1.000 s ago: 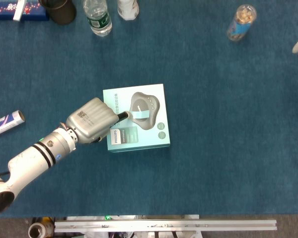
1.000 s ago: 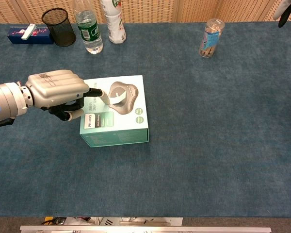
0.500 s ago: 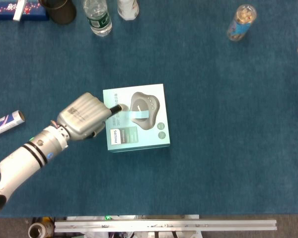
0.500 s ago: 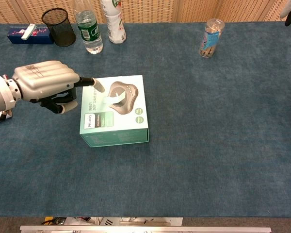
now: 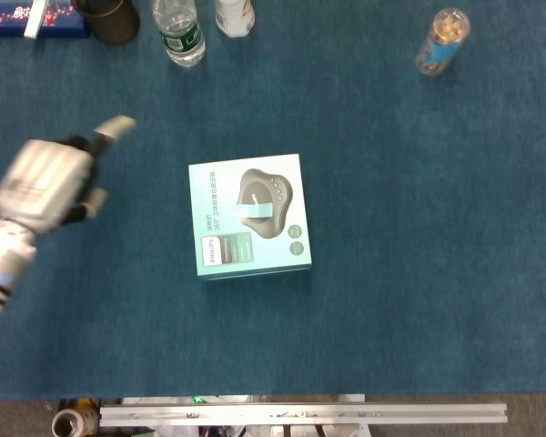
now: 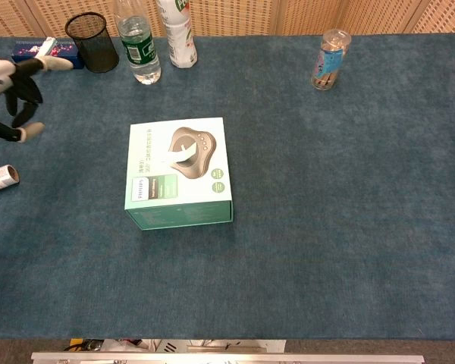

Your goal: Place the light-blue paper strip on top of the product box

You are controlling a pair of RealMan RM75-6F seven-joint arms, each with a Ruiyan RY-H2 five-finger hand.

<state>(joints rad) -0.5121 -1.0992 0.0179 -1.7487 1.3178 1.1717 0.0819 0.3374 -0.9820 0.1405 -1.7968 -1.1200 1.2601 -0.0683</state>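
The light-blue product box lies flat in the middle of the blue cloth, also shown in the chest view. The light-blue paper strip lies on the box's lid, across the grey pictured device; in the chest view the strip looks slightly curled. My left hand is well to the left of the box and apart from it, holding nothing, one finger stretched out. In the chest view that left hand is at the left edge. My right hand shows in neither view.
Along the far edge stand a black mesh cup, a water bottle, a second bottle, a dark blue carton and a clear jar. A tube lies at the left edge.
My left hand let go of the strip, leaving it on the box lid, and drew back far to the left. The right hand left the upper right corner of both views.
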